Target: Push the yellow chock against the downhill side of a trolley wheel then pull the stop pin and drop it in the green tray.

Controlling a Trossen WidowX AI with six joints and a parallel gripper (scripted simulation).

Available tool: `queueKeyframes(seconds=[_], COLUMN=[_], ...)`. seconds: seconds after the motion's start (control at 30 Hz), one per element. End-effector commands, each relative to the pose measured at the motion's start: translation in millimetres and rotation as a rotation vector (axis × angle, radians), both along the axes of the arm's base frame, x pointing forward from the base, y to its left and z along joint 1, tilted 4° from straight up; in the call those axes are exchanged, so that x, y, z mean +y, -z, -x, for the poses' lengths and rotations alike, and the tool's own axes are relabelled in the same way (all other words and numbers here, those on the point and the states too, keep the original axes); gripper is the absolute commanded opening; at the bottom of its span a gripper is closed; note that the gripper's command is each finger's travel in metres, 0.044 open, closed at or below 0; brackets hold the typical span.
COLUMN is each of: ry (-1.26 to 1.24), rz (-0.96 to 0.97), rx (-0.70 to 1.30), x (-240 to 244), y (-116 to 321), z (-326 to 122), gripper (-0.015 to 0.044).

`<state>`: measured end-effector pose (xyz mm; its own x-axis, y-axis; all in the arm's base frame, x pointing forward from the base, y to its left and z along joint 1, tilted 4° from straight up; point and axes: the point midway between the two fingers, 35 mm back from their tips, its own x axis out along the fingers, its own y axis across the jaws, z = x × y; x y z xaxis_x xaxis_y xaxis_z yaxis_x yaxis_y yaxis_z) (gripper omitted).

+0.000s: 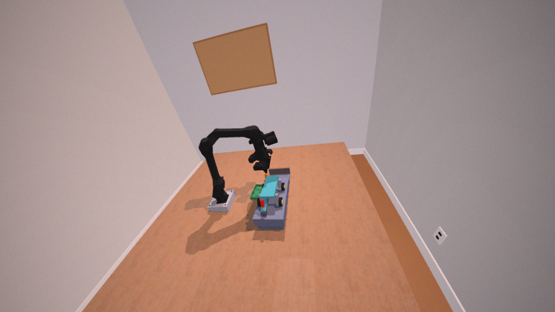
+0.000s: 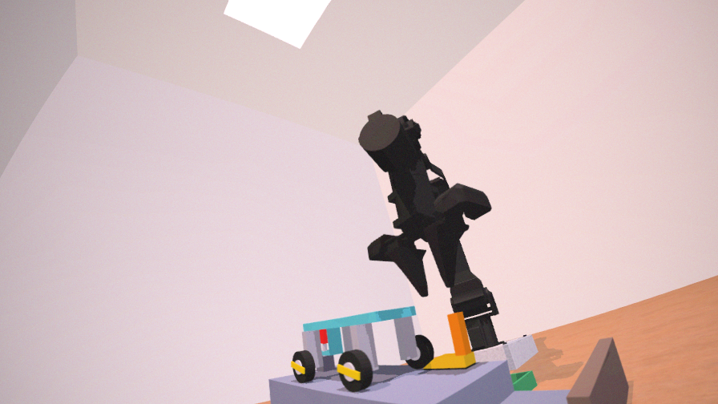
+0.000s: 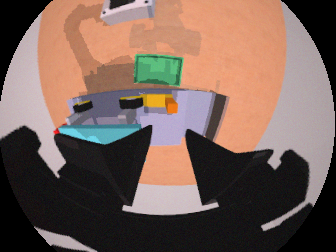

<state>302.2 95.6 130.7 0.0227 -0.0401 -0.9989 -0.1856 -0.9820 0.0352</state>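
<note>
The trolley [image 1: 270, 186] [image 2: 361, 319] [image 3: 100, 134], with a turquoise deck, stands on the ramp [image 1: 271, 223] [image 3: 192, 111]. The red-headed stop pin [image 1: 261, 203] [image 2: 323, 336] stands upright at its uphill end. The yellow chock [image 2: 454, 361] [image 3: 155, 100] lies at the downhill side of one wheel [image 2: 425, 351] [image 3: 131, 103]; it looks up against it, and its orange handle [image 2: 457, 333] [image 3: 171, 106] stands up. Its rubber base is not visible. My gripper [image 2: 437, 290] [image 3: 170, 130] is part open and empty, above the chock and clear of the handle. The green tray [image 1: 256, 191] [image 3: 159, 70] is empty.
A brown end board [image 1: 279, 171] [image 2: 597, 377] [image 3: 218, 117] stands across the ramp's downhill end. The arm's pale base [image 1: 222, 203] [image 3: 128, 12] is beyond the tray from the ramp. The trolley's deck is close beside my fingers in the wrist view.
</note>
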Motion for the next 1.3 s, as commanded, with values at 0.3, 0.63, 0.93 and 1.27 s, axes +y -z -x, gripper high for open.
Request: queueKeyframes(seconds=[0.3,0.63,0.93,1.27], ry=[0.696,1.303,1.450,1.450], rz=[0.088,0.205,0.236,0.236], rx=[-0.092,-0.154,-0.173,-0.173], x=[-103.6,-198.3,-220.7,-222.6], y=[-21.8,-36.1,-39.9,-31.8], z=[-23.9,-10.1,-2.6,-2.3], gripper=[0.0190,0.0190,0.0190,0.0190])
